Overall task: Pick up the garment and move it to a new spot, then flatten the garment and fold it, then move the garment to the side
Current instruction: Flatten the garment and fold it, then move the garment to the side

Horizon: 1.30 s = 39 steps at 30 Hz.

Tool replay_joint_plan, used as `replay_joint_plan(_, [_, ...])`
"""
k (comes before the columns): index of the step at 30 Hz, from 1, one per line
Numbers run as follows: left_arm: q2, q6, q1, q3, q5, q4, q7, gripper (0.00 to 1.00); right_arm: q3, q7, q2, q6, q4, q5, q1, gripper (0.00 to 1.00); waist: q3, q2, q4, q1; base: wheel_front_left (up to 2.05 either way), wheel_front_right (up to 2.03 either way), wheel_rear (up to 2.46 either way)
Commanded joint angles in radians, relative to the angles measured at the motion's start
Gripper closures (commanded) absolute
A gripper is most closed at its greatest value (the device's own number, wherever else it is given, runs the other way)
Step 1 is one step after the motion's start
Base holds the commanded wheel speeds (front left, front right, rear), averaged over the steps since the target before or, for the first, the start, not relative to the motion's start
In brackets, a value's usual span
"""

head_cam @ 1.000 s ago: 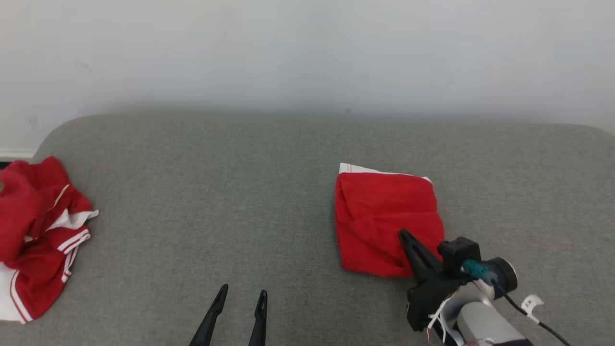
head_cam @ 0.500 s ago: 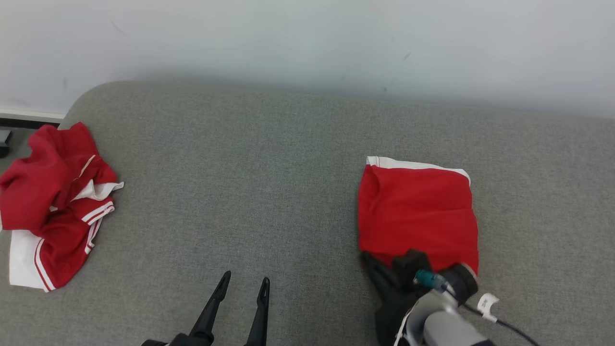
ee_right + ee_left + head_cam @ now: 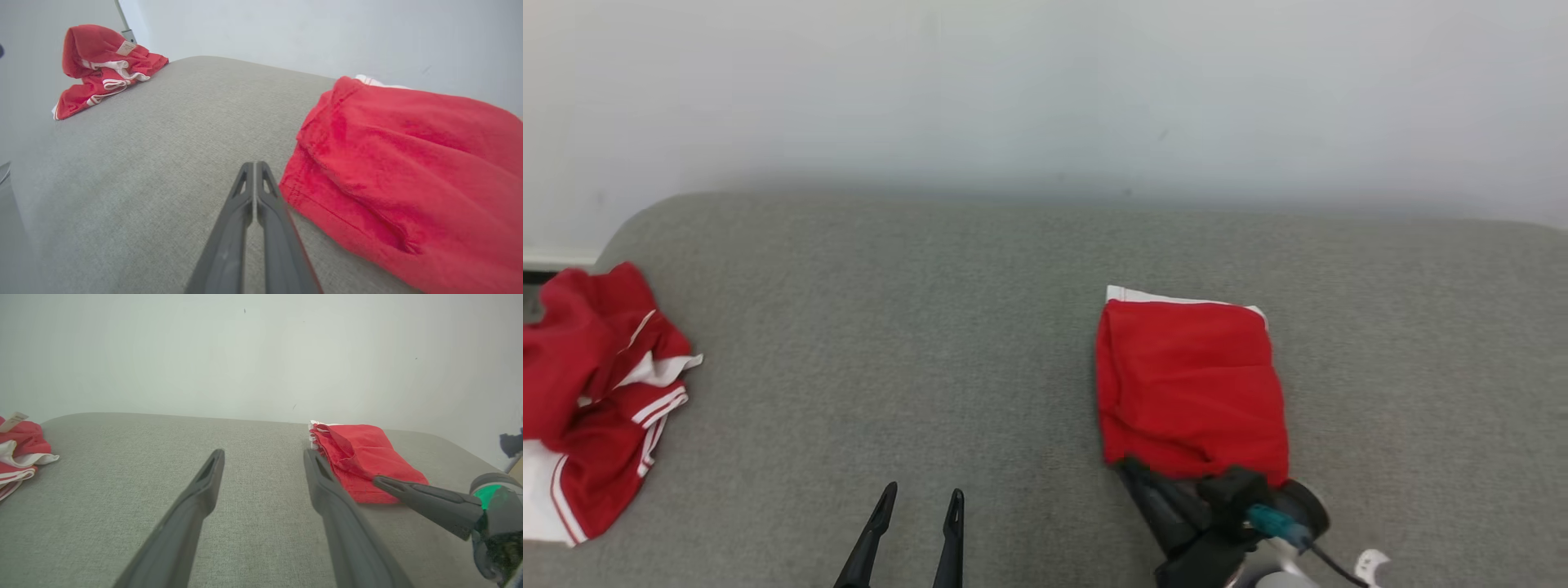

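Red, folded fabric garment (image 3: 1191,388) with a white band along its far edge lies as a compact rectangle on the grey woven upholstered surface (image 3: 890,310), right of centre in the head view and well apart from a crumpled red-and-white garment (image 3: 596,392) at the surface's left end. The right gripper (image 3: 254,165) has its two long dark fingers pressed together with nothing between them. Its tips are low over the upholstery, just beside the near left corner of the folded piece; whether they touch the hem cannot be told. The left gripper (image 3: 923,492) has its fingers spread wide and empty over bare upholstery, near neither garment. A pale wall (image 3: 1045,82) stands behind the surface. The fold appears complete, so the step in hand is probably the move to the side. Several faults could arise from this position. A sideways push from the closed fingers at one corner could turn the stack rather than slide it. The textured upholstery would probably hold the bottom layer while the upper layers shear, opening the fold. A tip that slips under only the top layer could peel it back. A grasp of one corner alone could let the loose layers hang and unfold when lifted.
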State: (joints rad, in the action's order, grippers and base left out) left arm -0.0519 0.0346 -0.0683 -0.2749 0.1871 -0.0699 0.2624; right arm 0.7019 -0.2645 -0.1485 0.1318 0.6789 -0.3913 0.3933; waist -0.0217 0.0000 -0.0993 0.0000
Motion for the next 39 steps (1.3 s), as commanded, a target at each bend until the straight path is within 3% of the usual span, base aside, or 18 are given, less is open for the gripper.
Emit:
replay_joint_plan(1, [0.002,-0.006,-0.013,0.005,0.012,0.007,0.002,0.00,-0.035,0.000,-0.012,-0.002,-0.030,0.019,-0.025,0.56,0.027,0.0000,0.040,0.0000,0.00,0.00,0.00])
replay_joint_plan(2, [0.002,-0.008,-0.017,0.009,0.015,0.009,0.002,0.00,-0.068,-0.001,-0.018,-0.002,-0.059,0.032,-0.042,0.00,0.032,0.0000,0.052,0.0000,0.00,0.00,0.00])
replay_joint_plan(8, [0.002,-0.023,-0.040,0.036,0.032,0.012,0.002,0.00,-0.274,-0.001,-0.019,-0.002,-0.228,0.121,-0.164,0.00,0.059,0.0000,0.123,0.0000,0.00,0.00,0.00])
replay_joint_plan(16, [0.002,-0.017,-0.064,0.107,0.035,0.045,0.002,0.00,-0.427,-0.001,-0.018,-0.002,-0.396,0.183,-0.306,0.00,0.081,0.0000,0.192,0.0000,0.00,0.00,0.00])
replay_joint_plan(24, [0.002,-0.017,-0.117,0.156,0.032,0.083,0.002,0.00,-0.495,-0.001,-0.020,-0.002,-0.521,0.191,-0.435,0.00,0.112,0.0000,0.218,0.0000,0.00,0.00,0.00])
replay_joint_plan(39, [0.002,0.006,-0.217,0.167,-0.021,0.077,0.002,0.00,-0.559,-0.001,0.004,-0.002,-0.558,0.196,-0.520,0.00,0.155,0.0000,0.211,0.0000,0.00,0.00,0.00])
